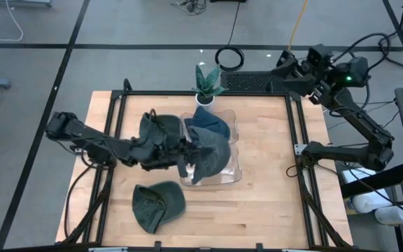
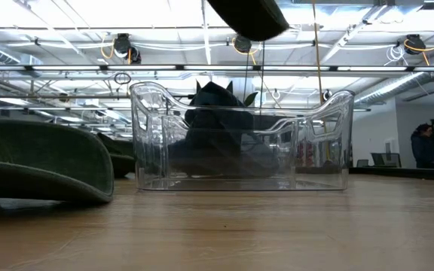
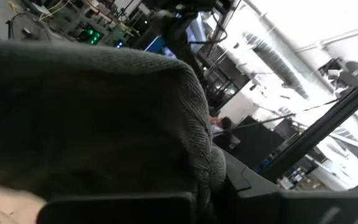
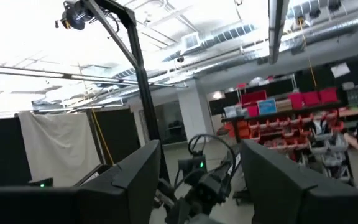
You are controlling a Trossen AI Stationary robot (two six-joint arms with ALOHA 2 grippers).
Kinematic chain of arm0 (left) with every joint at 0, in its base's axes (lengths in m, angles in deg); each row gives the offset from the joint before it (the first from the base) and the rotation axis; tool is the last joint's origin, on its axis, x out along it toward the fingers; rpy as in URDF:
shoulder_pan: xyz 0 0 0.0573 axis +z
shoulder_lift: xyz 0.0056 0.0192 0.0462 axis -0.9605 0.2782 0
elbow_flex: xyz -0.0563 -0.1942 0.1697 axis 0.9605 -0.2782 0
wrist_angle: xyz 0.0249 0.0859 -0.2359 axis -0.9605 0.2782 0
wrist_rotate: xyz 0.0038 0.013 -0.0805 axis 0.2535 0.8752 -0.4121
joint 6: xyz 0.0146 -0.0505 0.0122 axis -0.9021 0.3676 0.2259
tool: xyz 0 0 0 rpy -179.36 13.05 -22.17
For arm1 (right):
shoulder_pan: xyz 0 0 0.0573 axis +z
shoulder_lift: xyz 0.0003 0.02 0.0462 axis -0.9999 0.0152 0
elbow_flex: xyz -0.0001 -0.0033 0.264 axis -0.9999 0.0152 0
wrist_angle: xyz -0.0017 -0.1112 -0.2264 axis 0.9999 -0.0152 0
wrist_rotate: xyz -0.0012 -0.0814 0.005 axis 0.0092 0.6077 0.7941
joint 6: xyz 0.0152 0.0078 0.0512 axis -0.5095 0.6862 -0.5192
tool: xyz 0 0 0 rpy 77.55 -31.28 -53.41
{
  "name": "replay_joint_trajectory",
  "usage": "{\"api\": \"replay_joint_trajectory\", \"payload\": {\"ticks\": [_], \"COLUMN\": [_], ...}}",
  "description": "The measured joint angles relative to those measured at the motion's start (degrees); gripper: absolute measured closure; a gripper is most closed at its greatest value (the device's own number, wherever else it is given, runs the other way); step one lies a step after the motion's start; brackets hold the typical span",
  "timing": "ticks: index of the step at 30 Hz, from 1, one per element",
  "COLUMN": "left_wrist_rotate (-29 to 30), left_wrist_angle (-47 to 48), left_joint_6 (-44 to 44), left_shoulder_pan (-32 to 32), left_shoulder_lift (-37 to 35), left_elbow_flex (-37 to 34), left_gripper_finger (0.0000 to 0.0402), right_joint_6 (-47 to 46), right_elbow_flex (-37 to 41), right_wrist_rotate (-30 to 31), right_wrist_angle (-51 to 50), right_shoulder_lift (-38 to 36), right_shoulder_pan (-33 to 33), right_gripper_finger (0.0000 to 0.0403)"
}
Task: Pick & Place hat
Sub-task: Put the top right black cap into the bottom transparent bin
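Observation:
My left gripper [image 1: 184,149] reaches in from the table's left and is shut on a dark grey hat [image 1: 210,159]. It holds the hat over the clear plastic container [image 1: 235,168]. In the left wrist view the hat's ribbed cloth [image 3: 104,112] fills the left and middle of the picture. A bluish hat [image 1: 208,123] lies inside the container. A green hat [image 1: 158,205] rests on the table near the front, and another dark hat [image 1: 152,126] lies left of the container. My right gripper [image 4: 197,186] is open and holds nothing, raised beyond the table's far right corner. My left gripper holds the dark grey hat by its left-hand edge [image 1: 192,151], coming level from the table's left. The hat hangs beyond the fingers above the container, clear of the table. In the wrist view the cloth itself hides the place of contact, but not the fingers.
A potted plant [image 1: 208,85] stands at the table's far edge, just behind the container. A black frame [image 1: 296,126] runs along the table's sides. Bare wood lies to the right of the container and along the near edge. A person [image 2: 426,143] shows far off in the room.

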Motion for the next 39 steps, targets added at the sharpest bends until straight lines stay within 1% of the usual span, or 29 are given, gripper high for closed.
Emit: {"api": "replay_joint_trajectory", "payload": {"ticks": [3,7,11,16,19,21,25,29,32,34,39], "left_wrist_rotate": [-0.1,-1.8,-3.7,-5.8,-8.4,-8.7,-8.7,-10.8,-11.2,-10.8,-11.3], "left_wrist_angle": [0.2,0.9,3.3,2.2,-2.2,-4.2,-3.9,-4.6,-3.2,-4.6,-4.5], "left_joint_6": [-0.1,-0.1,2.0,6.0,7.8,9.5,11.2,12.9,13.6,14.5,18.0], "left_shoulder_pan": [0.0,0.3,1.3,3.4,4.3,4.9,5.9,7.0,7.3,7.6,7.8], "left_shoulder_lift": [1.4,3.3,4.7,4.5,4.7,4.5,4.7,5.5,6.5,7.6,9.6], "left_elbow_flex": [0.0,0.0,-0.3,-4.5,-8.0,-9.8,-12.3,-12.4,-12.7,-12.5,-12.4], "left_gripper_finger": [0.039,0.039,0.039,0.039,0.039,0.039,0.039,0.039,0.039,0.039,0.039], "right_joint_6": [0.3,0.3,0.4,2.0,2.2,2.2,2.2,3.4,3.7,3.7,3.7], "right_elbow_flex": [0.0,0.0,0.0,0.0,0.0,0.0,0.0,0.0,0.0,0.0,0.0], "right_wrist_rotate": [0.0,0.0,-0.1,-0.2,-0.2,-0.2,-0.2,-0.2,-0.2,-0.2,-0.2], "right_wrist_angle": [0.0,0.0,0.0,0.0,0.0,0.0,0.0,0.0,0.0,0.0,0.0], "right_shoulder_lift": [-0.5,-0.5,-0.5,-0.7,-0.9,-0.8,-0.8,-0.8,-0.8,-0.8,-0.8], "right_shoulder_pan": [0.0,0.0,0.0,0.0,0.0,0.0,0.0,0.0,0.0,0.0,0.0], "right_gripper_finger": [0.0193,0.0193,0.0193,0.0193,0.0193,0.0193,0.0193,0.0193,0.0193,0.0193,0.0193]}}
